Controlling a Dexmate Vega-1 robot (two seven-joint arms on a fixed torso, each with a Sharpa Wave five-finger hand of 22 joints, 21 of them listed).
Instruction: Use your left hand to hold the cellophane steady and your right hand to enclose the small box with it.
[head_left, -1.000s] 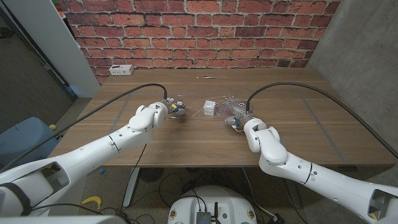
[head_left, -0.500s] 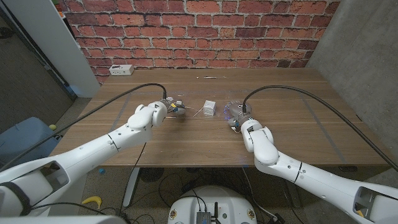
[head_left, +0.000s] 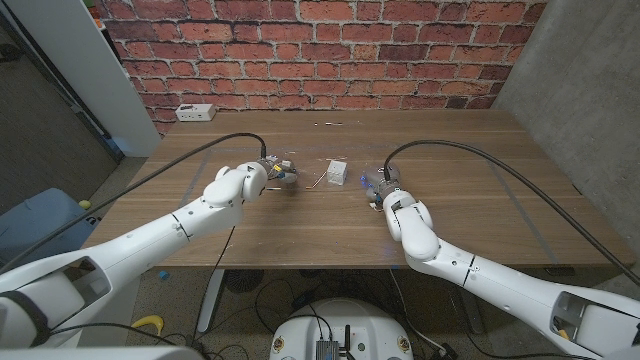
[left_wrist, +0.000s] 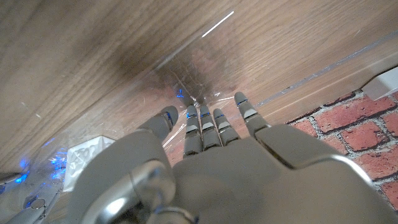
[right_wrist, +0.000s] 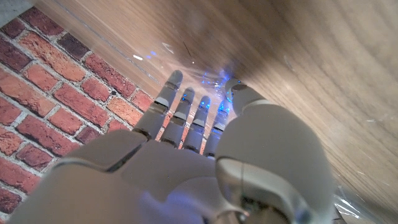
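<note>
Wooden table is carrying, from near to far, the right hand gripping crinkled cellophane beside the small box, the left hand with fingers pressing on the sheet's other edge, and a white power strip near the brick wall.

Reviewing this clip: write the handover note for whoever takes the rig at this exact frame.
Left hand: fingers pressing the cellophane to the wooden table, left of the small box.
Right hand: just right of the box, fingers on the sheet's far side; a grip cannot be confirmed.
Box: mid-table on the cellophane, not visibly enclosed.
Done: sheet pinned.
Left: bring the right side over the box and close it.
</note>
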